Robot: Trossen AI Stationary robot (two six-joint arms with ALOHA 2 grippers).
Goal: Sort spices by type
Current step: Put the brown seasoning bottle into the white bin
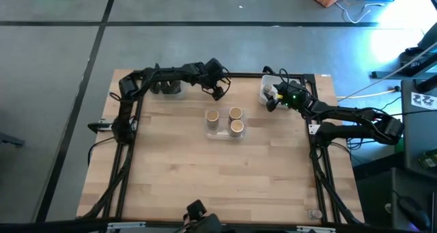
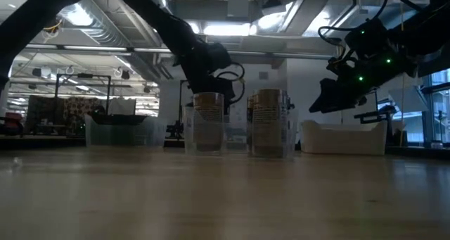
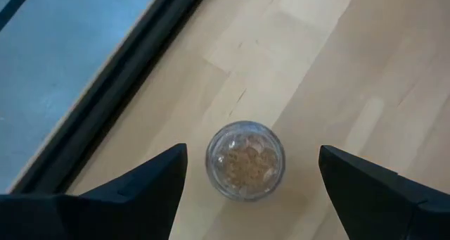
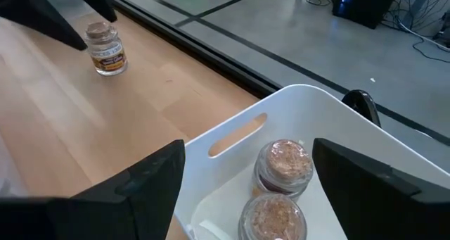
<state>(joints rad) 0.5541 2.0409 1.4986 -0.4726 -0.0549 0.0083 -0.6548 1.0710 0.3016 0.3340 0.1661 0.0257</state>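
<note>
Small clear spice jar (image 3: pixel 245 160), brown grainy contents, round rim, upright

White tub (image 1: pixel 268 87) at table's (image 1: pixel 225 178) far right edge; clear tray (image 1: pixel 225 133) mid-table.

Left pincer (image 1: pixel 220 91) and right pincer (image 1: pixel 268 100) gape wide.

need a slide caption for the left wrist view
Open left gripper poised above a small round spice jar standing alone on the wooden table near its dark edge rail.
</note>
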